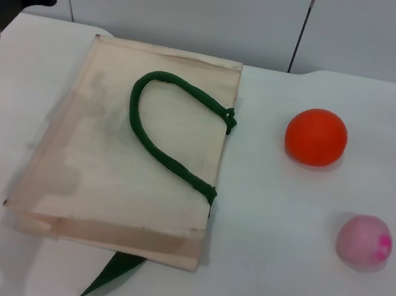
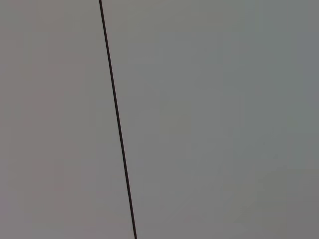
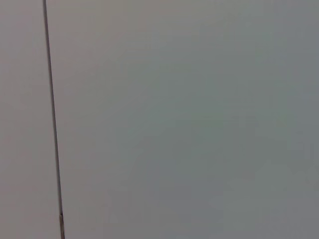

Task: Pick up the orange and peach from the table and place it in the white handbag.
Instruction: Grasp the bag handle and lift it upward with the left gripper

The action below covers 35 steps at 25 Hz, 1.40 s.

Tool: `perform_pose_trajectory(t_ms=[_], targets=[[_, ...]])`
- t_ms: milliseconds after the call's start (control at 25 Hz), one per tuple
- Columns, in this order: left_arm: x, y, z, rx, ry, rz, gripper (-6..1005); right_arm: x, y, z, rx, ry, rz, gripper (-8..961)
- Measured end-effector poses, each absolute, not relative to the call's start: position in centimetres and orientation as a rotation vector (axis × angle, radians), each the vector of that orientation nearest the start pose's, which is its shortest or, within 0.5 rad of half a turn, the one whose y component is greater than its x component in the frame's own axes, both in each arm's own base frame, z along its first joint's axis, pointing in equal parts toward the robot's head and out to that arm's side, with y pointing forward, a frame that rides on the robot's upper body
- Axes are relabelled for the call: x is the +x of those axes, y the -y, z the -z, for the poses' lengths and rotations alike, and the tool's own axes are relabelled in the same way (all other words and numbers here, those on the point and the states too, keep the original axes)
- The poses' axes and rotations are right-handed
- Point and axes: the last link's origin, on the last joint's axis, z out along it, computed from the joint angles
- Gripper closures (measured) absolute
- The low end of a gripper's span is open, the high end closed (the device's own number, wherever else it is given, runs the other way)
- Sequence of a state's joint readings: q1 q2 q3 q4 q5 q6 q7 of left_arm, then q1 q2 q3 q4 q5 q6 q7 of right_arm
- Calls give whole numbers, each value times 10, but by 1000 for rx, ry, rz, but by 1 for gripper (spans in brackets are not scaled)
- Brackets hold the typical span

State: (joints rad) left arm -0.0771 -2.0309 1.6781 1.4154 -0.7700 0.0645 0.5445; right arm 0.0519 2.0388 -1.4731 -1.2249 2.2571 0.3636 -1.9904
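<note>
Head view: smooth round orange (image 1: 316, 137), peach (image 1: 364, 242); flat fabric handbag (image 1: 88, 148)

The white handbag (image 1: 120, 160) lies flat across the left half of the surface (image 1: 269, 274). On the right half, the orange (image 1: 316, 137) and the peach (image 1: 364, 242) sit well apart, open surface around each.

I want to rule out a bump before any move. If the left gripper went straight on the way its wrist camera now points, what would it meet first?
Probably only the plain grey wall panel, crossed by a thin dark seam. Nothing else shows in that line, though depth is unclear.
</note>
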Motion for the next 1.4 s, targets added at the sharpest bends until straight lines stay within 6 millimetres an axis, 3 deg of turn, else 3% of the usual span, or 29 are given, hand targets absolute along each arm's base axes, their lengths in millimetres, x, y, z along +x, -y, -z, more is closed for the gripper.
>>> perform_pose_trajectory(t_ms=[1160,1400], targets=[[-228,-370,-75,-1630,561,507,522,281,-358,-76,-1715,-654,-589,348],[-222,-379,-76,-1738,628,451,533,273,-363,-62,-1763,-650,-590,348]])
